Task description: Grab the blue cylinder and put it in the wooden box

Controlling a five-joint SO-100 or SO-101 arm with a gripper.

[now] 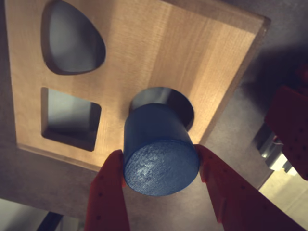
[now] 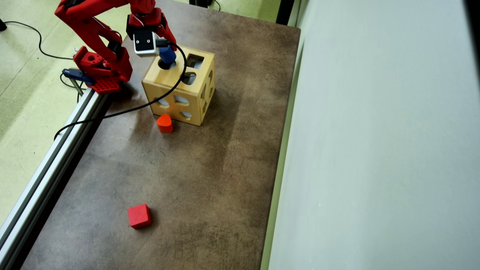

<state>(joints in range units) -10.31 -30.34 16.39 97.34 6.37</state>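
My red gripper (image 1: 161,161) is shut on the blue cylinder (image 1: 159,149) and holds it just over the round hole (image 1: 180,103) in the top face of the wooden box (image 1: 144,53). The cylinder's far end points at the hole and its near flat end faces the wrist camera. In the overhead view the blue cylinder (image 2: 167,55) hangs under the gripper (image 2: 165,48) above the round hole (image 2: 164,66) near the back left corner of the box (image 2: 180,88). The box top also has a square hole (image 1: 70,118) and a rounded hole (image 1: 72,38).
An orange-red rounded block (image 2: 164,123) lies against the box's front side. A red cube (image 2: 139,216) lies far toward the near table edge. An aluminium rail (image 2: 56,150) runs along the table's left edge, with the arm base (image 2: 101,71) clamped to it. A black cable (image 2: 142,105) drapes over the box.
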